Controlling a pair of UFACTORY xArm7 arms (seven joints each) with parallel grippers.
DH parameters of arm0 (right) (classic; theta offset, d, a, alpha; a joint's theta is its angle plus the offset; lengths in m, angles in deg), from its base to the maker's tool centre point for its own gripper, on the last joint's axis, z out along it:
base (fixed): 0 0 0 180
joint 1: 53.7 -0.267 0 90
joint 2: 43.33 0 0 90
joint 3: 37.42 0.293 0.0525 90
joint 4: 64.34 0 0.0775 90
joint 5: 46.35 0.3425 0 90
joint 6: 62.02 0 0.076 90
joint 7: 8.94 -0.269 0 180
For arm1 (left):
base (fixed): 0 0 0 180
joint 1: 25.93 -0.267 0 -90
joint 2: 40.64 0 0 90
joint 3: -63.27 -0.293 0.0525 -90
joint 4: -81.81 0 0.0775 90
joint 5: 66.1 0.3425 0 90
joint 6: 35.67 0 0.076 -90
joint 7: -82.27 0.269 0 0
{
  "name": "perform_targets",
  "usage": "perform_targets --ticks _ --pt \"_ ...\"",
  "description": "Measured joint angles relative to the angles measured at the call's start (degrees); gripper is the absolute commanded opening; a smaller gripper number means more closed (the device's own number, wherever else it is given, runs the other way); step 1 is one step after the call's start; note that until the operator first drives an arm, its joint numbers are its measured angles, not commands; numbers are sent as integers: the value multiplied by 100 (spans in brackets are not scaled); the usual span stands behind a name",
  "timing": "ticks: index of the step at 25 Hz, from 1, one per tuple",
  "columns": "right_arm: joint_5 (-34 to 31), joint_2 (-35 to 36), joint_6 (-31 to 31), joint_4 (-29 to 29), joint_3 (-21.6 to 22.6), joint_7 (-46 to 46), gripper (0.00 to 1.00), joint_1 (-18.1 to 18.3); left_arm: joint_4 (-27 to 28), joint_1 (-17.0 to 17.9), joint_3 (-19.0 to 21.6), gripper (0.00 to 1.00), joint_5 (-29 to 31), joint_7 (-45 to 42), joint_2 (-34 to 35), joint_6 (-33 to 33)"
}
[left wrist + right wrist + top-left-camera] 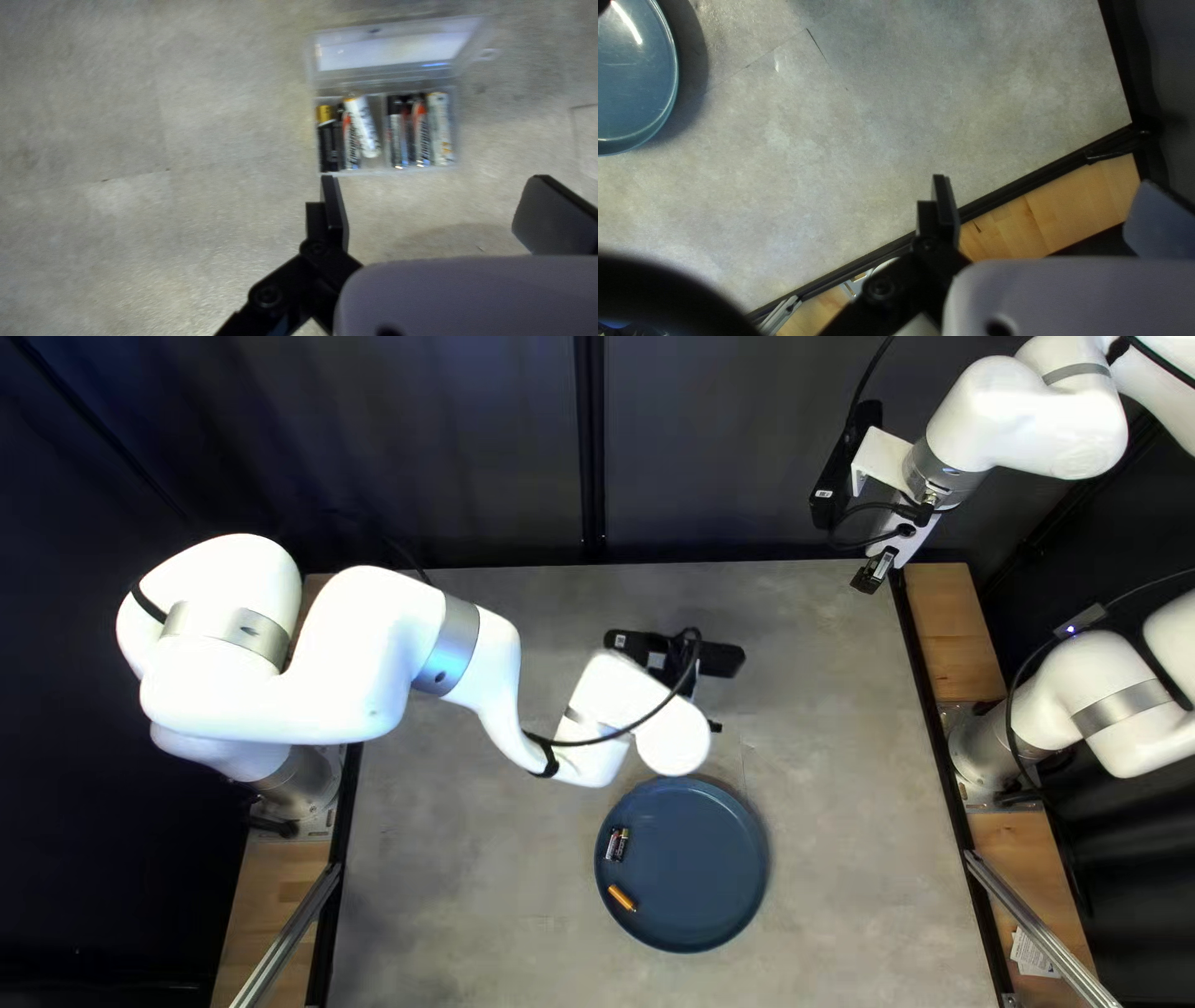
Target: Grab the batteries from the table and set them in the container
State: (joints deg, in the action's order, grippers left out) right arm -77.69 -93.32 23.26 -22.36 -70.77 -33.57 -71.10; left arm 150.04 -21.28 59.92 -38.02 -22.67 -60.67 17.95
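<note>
Top left view. A round blue plate (697, 884) stands on the grey table (436, 884), holding batteries near its left rim: a pair of dark batteries (618, 844), side by side, and, apart from them, an orange battery (621, 899) lying at a slant. The left arm (417, 647) reaches over the table beyond the plate; its left gripper (716, 726) is mostly hidden beneath the arm's white end. The right gripper (870, 574) hangs near the table's far right corner.

Left wrist view. A clear container (382, 171), its lid (392, 50) open, rests on the table ahead of the left gripper (433, 211). A divider forms two compartments, both with batteries. One compartment holds dark batteries (327, 146), one yellow-ended, a silver-and-red battery (351, 143) and a white battery (362, 124) tilted against the row. The other holds a closely set upright-aligned row, ending in a pale battery (440, 127). The gripper's fingers stand wide apart, with nothing held.

Right wrist view. The fingers of the right gripper (1052, 208) are widely parted and grasp nothing. Part of the plate shows well apart from them; nearer lies the table's black edge rail (1033, 180), bordered by wood (1070, 205).
</note>
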Motion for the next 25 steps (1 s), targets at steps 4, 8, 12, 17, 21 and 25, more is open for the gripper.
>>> perform_targets --ticks 4,8,12,17,21,25 --pt "0 0 0 0 0 0 100 0 -281 -227 163 100 -722 860 350 -145" --pt "0 0 0 0 0 0 100 0 54 -330 593 100 -1727 1927 251 57" --pt "0 0 0 0 0 0 100 0 673 -253 1085 100 -2270 2548 -332 231" --pt "0 0 0 0 0 0 100 0 1178 -20 1414 100 -2346 2909 -926 270" --pt "0 0 0 0 0 0 100 0 1353 138 1546 100 -2172 3286 -1117 356" --pt "0 0 0 0 0 0 100 0 1394 80 1727 100 -2126 4100 -1142 407"
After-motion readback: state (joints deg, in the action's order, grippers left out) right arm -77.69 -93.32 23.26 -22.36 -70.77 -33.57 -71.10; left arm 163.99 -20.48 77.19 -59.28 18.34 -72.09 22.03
